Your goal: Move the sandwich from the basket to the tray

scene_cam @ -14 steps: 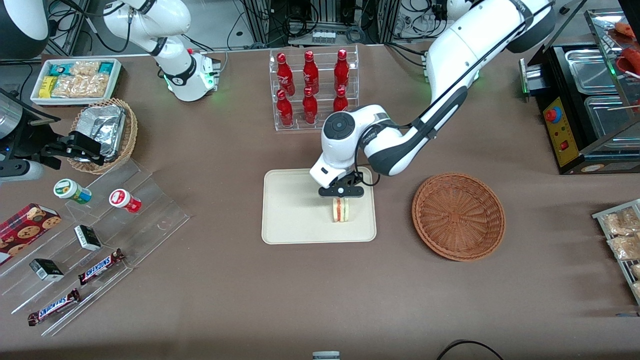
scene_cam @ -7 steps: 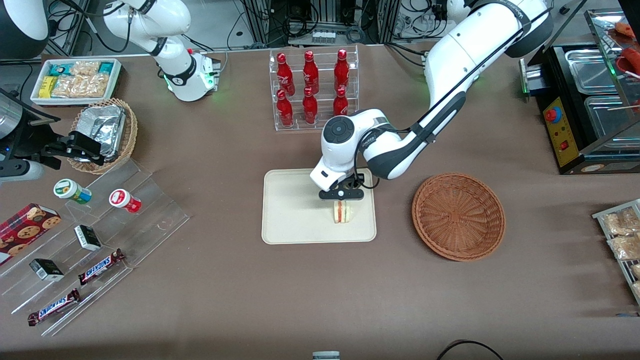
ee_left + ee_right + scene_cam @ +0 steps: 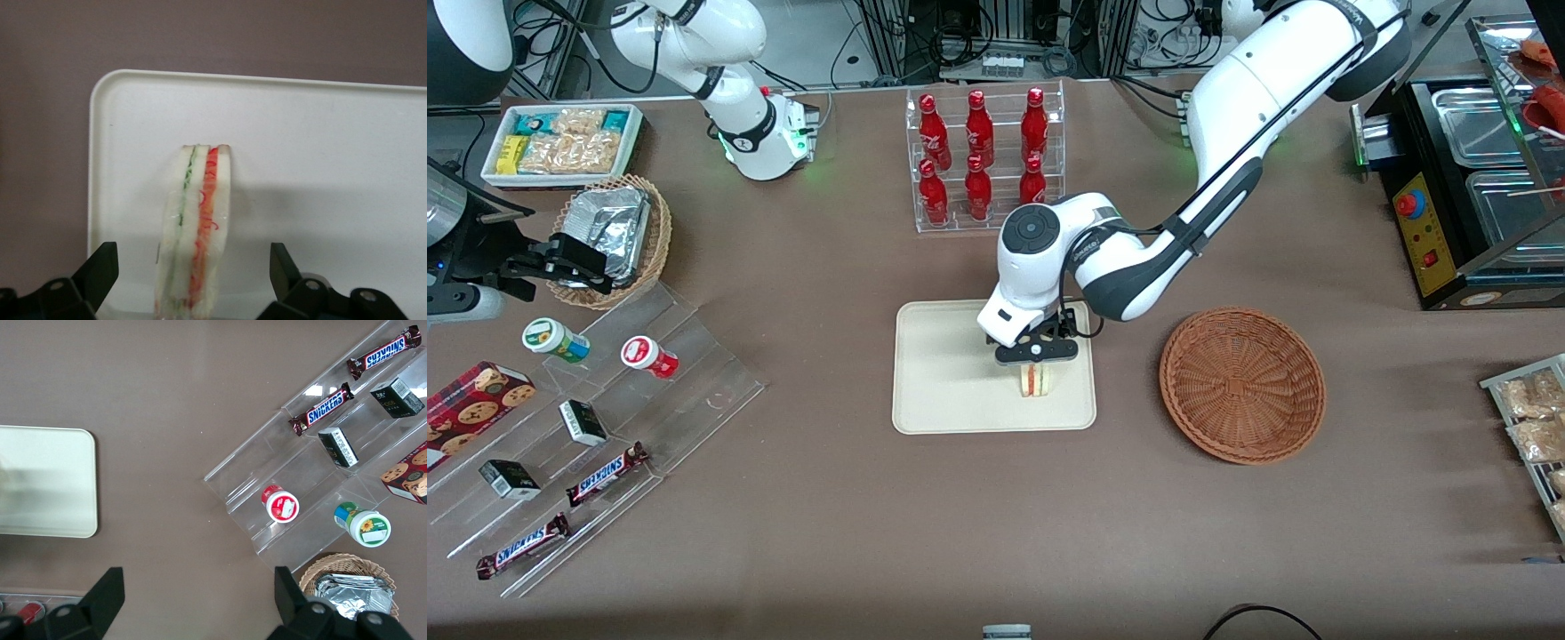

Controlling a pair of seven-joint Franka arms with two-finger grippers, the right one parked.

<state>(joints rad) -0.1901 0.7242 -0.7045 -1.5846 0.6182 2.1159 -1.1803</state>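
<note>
The sandwich (image 3: 1036, 381), a pale bread wedge with red and green filling, stands on its edge on the cream tray (image 3: 951, 382), near the tray's end toward the round reddish-brown basket (image 3: 1242, 384). The basket holds nothing and sits beside the tray, toward the working arm's end of the table. My gripper (image 3: 1035, 356) hovers right over the sandwich. In the left wrist view the sandwich (image 3: 197, 227) stands on the tray (image 3: 320, 147) between the black fingers (image 3: 100, 273) of the gripper (image 3: 192, 261). The gripper is open, with clear gaps on both sides of the sandwich.
A clear rack of red bottles (image 3: 983, 160) stands farther from the front camera than the tray. A stepped acrylic display with snacks (image 3: 605, 427), a foil-lined basket (image 3: 614, 236) and a white bin (image 3: 560, 142) lie toward the parked arm's end. A black appliance (image 3: 1467, 178) stands at the working arm's end.
The gripper has shifted slightly toward the front camera and now covers more of the sandwich's top. The sandwich has stayed in place on the tray.
</note>
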